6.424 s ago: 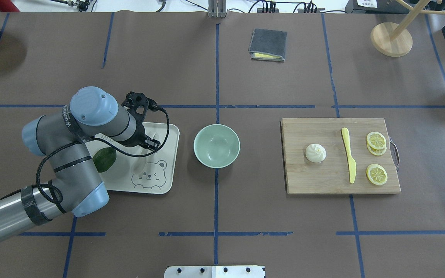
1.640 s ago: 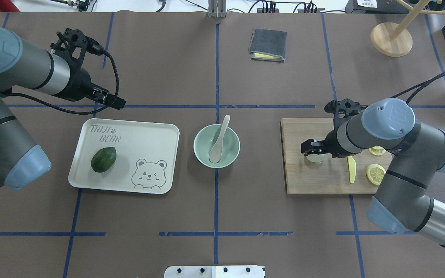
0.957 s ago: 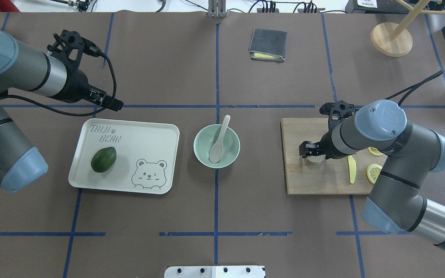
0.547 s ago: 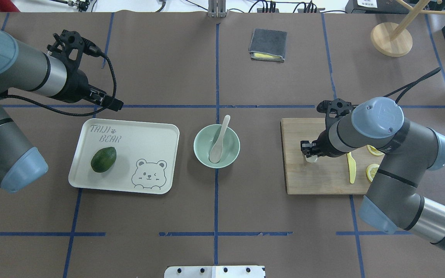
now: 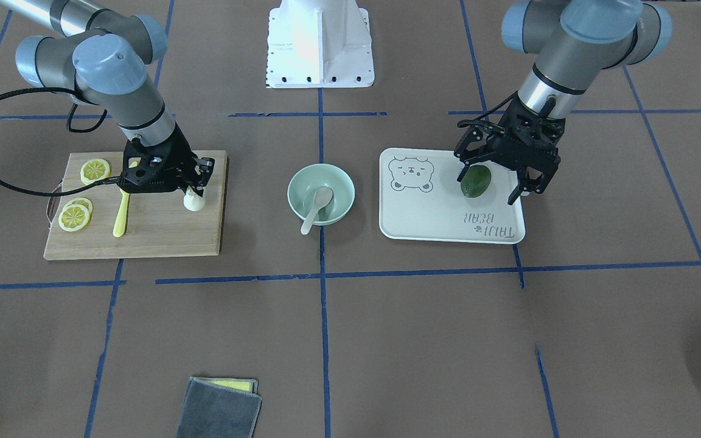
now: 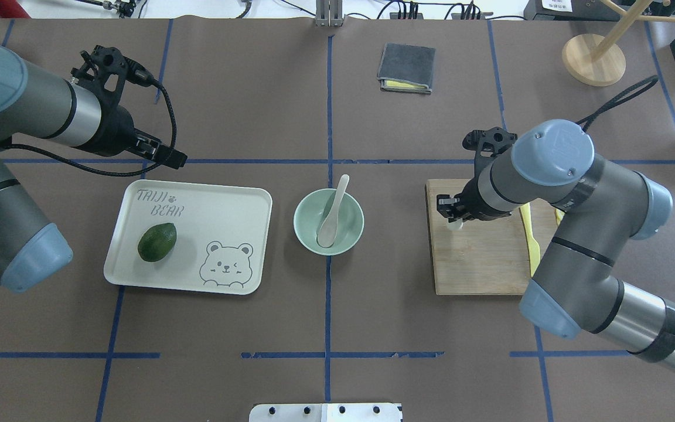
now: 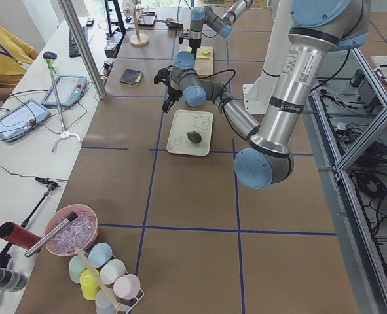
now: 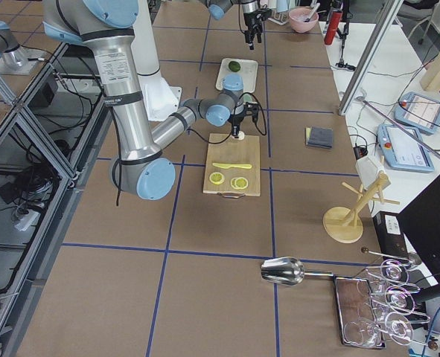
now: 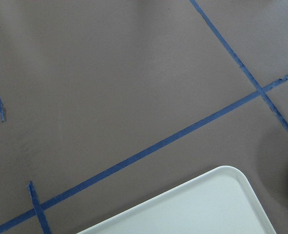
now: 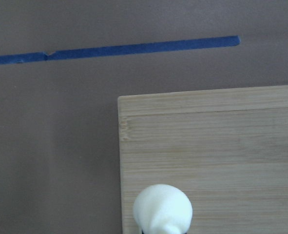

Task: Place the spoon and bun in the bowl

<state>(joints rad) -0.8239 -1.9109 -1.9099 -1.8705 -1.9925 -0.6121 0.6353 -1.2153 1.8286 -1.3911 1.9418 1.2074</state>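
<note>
The off-white spoon (image 6: 331, 214) lies in the pale green bowl (image 6: 302, 234) with its handle over the far rim; both also show in the front view, spoon (image 5: 314, 210) and bowl (image 5: 296, 182). My right gripper (image 5: 193, 190) is shut on the white bun (image 5: 193, 202) and holds it just above the left part of the cutting board (image 6: 478, 264). The right wrist view shows the bun (image 10: 163, 209) over the board's corner. My left gripper (image 5: 490, 182) is open and empty, hanging above the far side of the white bear tray (image 6: 226, 205).
A dark green avocado (image 6: 157, 241) lies on the tray. A yellow knife (image 5: 120, 213) and lemon slices (image 5: 76, 213) lie on the board. A folded grey cloth (image 6: 406, 67) and a wooden stand (image 6: 594, 58) sit at the far side.
My right gripper closed on the bun, lifted it and carried it left across the board towards the bowl. The left arm has stayed still over the last second.
</note>
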